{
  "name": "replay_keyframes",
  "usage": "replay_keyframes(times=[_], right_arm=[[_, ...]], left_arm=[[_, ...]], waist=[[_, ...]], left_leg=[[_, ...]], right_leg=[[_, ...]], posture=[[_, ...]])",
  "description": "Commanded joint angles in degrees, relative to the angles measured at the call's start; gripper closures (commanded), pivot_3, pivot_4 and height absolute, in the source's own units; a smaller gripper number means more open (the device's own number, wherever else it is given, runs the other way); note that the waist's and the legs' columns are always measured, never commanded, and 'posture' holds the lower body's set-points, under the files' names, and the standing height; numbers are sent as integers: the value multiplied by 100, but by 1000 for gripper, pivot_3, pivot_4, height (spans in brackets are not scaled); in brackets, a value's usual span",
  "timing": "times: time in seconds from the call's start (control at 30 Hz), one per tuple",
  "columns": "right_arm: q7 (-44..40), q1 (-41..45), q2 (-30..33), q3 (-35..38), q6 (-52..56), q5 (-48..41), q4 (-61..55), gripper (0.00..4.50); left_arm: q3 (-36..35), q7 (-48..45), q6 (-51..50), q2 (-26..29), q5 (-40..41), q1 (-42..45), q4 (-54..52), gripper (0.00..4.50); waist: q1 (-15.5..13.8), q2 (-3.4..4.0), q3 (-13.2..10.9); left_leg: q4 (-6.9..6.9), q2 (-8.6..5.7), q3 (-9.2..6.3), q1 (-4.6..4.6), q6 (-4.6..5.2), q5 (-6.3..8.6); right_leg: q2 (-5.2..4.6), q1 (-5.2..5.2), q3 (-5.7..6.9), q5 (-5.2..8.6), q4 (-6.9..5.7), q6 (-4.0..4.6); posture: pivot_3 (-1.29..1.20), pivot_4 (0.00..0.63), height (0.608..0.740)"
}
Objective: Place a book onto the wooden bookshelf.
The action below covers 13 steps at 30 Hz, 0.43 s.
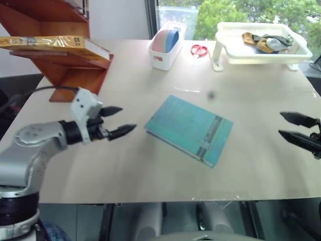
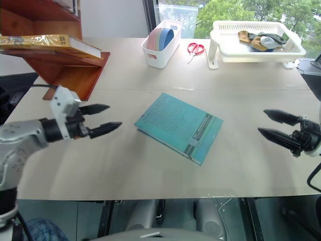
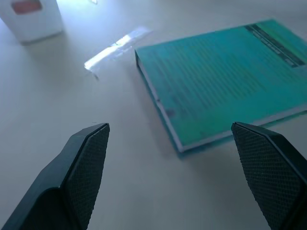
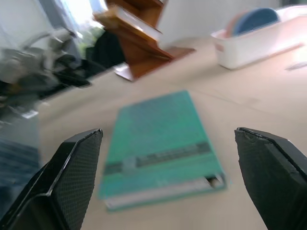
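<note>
A pale table (image 1: 150,170) seen from above the robot's arms. At the far left corner stands the wooden bookshelf (image 1: 75,70), reddish-brown with slanted sides. The yellow book (image 1: 55,44) lies flat on one of its tiers, its near end sticking out past the shelf edge.

The left gripper (image 1: 116,121) hangs over the table in front of the shelf, pointing right, its two black fingers spread apart and holding nothing. The right gripper (image 2: 273,124) hangs over the right side of the table, pointing left, fingers also spread and empty.

Between the two grippers, a teal book (image 1: 189,129) lies flat and closed on the table, turned at an angle, touching neither gripper.

At the far edge of the table, a small white bin (image 1: 167,46) holds pink and blue round things. Just to its right lie red-handled scissors (image 1: 198,50). Further right stands a white basket (image 1: 261,47) with a few small items inside, too small to identify. Green trees show through a window behind.
</note>
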<state>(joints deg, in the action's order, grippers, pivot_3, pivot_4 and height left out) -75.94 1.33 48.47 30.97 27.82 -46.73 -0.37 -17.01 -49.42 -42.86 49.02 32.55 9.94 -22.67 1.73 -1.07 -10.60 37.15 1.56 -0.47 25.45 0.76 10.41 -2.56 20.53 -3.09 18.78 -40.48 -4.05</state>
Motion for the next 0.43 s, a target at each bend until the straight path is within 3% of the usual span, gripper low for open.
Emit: replay_keyframes(times=[0.03, 0.27, 0.43], right_arm=[[168, -449, -150, 384, -998, 641, 178, 0], [465, -931, -713, 442, -2141, 1123, 627, 0], [604, -1222, -947, 379, -2447, 1260, 669, 0]], left_arm=[[248, 95, 583, -7, -526, -358, 235, 230], [632, 38, 1771, -720, -882, -425, 1307, 230], [753, -45, 1947, -993, -843, -327, 1507, 230]], waist=[[-6, 5, 3], [5, 8, 11], [4, 8, 12]], left_leg=[[1, -2, 0, -2, -1, -1], [-51, 2, 11, -86, -1, 1], [-71, -4, 8, -82, -1, 1]], right_leg=[[0, 0, -7, 0, 0, 0], [-4, -80, -20, 0, 66, 1], [-12, -76, -20, -1, 72, 2]], posture=[[0, 150, 740], [0, 150, 740], [0, 150, 740]])
